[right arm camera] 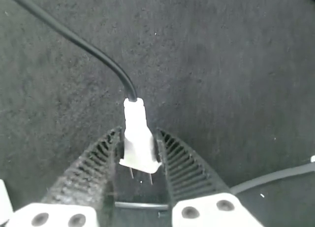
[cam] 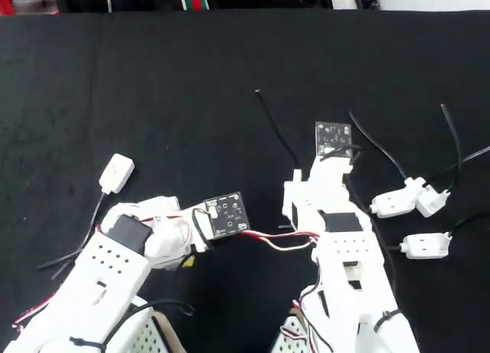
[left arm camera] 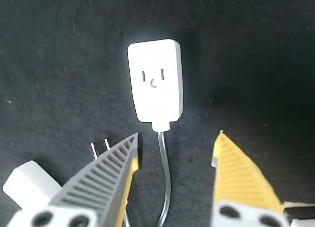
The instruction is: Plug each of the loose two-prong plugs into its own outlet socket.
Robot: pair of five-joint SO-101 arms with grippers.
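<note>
A white outlet socket (left arm camera: 155,81) lies face up on the black cloth, just beyond my left gripper (left arm camera: 177,136). That gripper is open, and the socket's cable (left arm camera: 166,178) runs back between its fingers. A loose white two-prong plug (left arm camera: 29,187) lies beside the grey finger (left arm camera: 106,180). My right gripper (right arm camera: 139,133) is shut on a white two-prong plug (right arm camera: 138,138) with a black cord (right arm camera: 74,42), its prongs pointing back at the wrist. In the high view the socket (cam: 116,171) is hidden under the left gripper.
Right of the right arm (cam: 341,230) lie a joined white socket and plug (cam: 406,198) and another white piece (cam: 425,246), each with black cords (cam: 452,135). Red and white wires (cam: 276,240) hang between the arms. The far edge of the cloth (cam: 191,70) is bare.
</note>
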